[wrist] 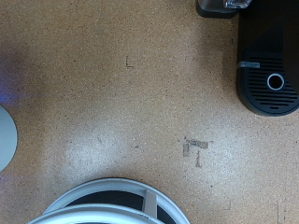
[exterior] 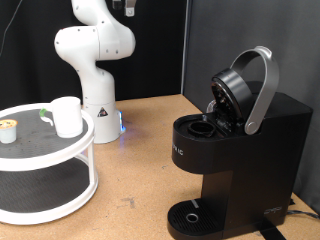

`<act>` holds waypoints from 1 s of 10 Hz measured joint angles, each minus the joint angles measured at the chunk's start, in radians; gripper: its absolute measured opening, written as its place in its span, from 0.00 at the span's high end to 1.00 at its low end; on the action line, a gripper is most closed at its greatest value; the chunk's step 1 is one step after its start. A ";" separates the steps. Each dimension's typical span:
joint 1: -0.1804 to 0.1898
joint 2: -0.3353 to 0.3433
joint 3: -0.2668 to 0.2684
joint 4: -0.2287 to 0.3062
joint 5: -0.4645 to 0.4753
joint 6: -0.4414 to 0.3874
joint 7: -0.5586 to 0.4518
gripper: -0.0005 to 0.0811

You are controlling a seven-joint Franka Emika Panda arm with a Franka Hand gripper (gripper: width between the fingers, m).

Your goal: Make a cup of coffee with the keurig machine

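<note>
Mug (exterior: 66, 116): plain white, upright on top tier of round white stand (exterior: 60, 158), at ext. view's left, well apart from coffee maker. Handle visible on left side from this angle. Judged light, rigid, glazed so prob. slippery, breakable if dropped. Best hold judged across rim/wall or at handle.

Small pod (exterior: 8, 130): on same tier, near mug, not touching. Judged v. light, thin-walled, crushable; hold at sides w/ gentle pinch.

Coffee maker (exterior: 235, 160): black, boxy, on table (exterior: 140, 150) at ext. view's right. Lid w/ grey curved handle (exterior: 262, 90) raised, pod chamber exposed. Drip tray (exterior: 190, 216) bare, no mug under spout. Judged heavy, stable; lid handle stiff, the natural contact pt.

Arm (exterior: 92, 50): white, base behind stand, upper links rising out of ext. view's top. Hand high above table, looking straight down per wrist view: coffee maker drip tray, bare wood, stand rim (wrist: 112, 191).

Jaws: not seen in either view; open or closed cannot be told. Nothing shown held or touched.

Task status: lid up, pod and mug not yet placed at machine.
</note>
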 joint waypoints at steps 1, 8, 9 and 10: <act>0.000 0.000 -0.002 0.000 0.000 0.000 0.000 0.01; -0.060 -0.052 -0.158 0.006 -0.110 -0.035 -0.151 0.01; -0.066 -0.055 -0.172 0.008 -0.112 -0.038 -0.166 0.01; -0.065 -0.055 -0.172 0.006 -0.112 -0.038 -0.166 0.01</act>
